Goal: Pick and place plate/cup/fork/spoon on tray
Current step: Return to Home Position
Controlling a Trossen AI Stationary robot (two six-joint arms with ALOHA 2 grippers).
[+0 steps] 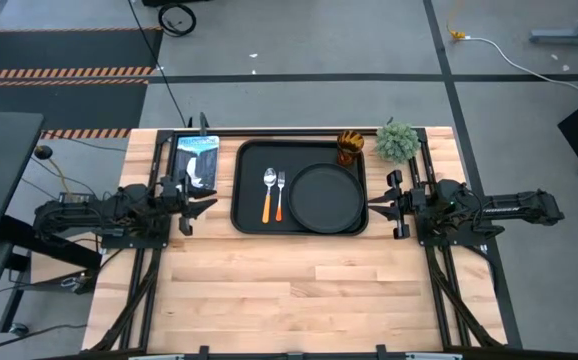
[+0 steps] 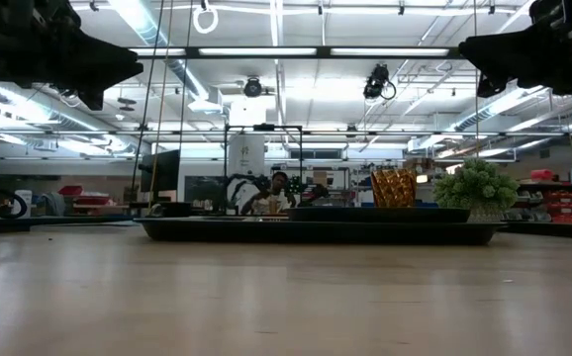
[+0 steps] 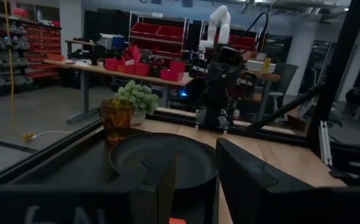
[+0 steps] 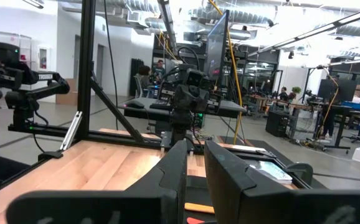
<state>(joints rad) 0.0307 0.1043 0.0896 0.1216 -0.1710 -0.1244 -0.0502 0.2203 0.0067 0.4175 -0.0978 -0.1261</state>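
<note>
The black tray (image 1: 244, 215) lies in the middle of the table. On it the round black plate (image 1: 324, 197) fills the right half. The spoon (image 1: 268, 190) and the fork (image 1: 280, 192) lie side by side on the left half, handles toward the near edge. The amber cup (image 1: 350, 146) stands upright at the tray's far right corner, just behind the plate; it also shows in the left wrist view (image 3: 116, 119). My left gripper (image 1: 191, 205) is open and empty just left of the tray. My right gripper (image 1: 384, 203) is open and empty just right of it.
A small green potted plant (image 1: 399, 140) stands right of the cup at the table's far edge. A blue-and-white packet (image 1: 197, 160) lies at the far left. Black frame rails run along both sides. People show in the room beyond (image 2: 281, 188).
</note>
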